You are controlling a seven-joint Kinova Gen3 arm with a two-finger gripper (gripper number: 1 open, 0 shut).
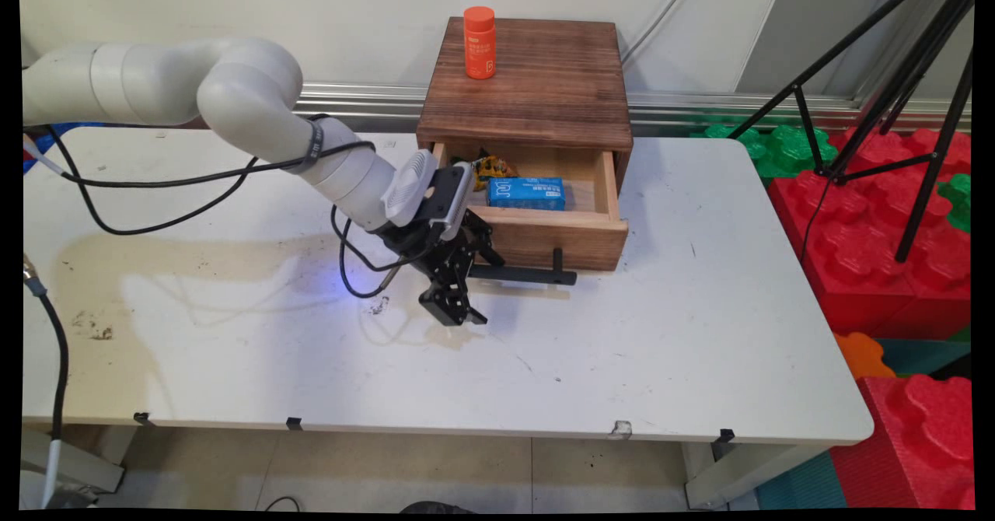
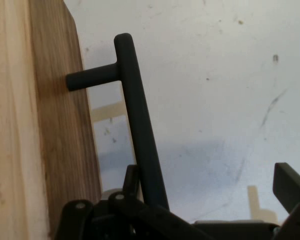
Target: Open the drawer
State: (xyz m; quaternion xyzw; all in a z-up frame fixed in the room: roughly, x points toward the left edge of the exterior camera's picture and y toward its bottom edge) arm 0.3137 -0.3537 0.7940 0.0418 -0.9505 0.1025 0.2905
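Note:
A small wooden cabinet stands at the back of the white table. Its drawer is pulled out, with a black bar handle on the front. Inside the drawer lie a blue box and a yellow snack packet. My gripper hangs low over the table at the handle's left end. In the hand view the gripper is open, and the handle runs up between the fingers, close to the left one. The drawer front fills that view's left side.
An orange bottle stands on the cabinet's top at its back left corner. Black tripod legs and red and green foam blocks are off the table's right side. Black cables hang from the arm.

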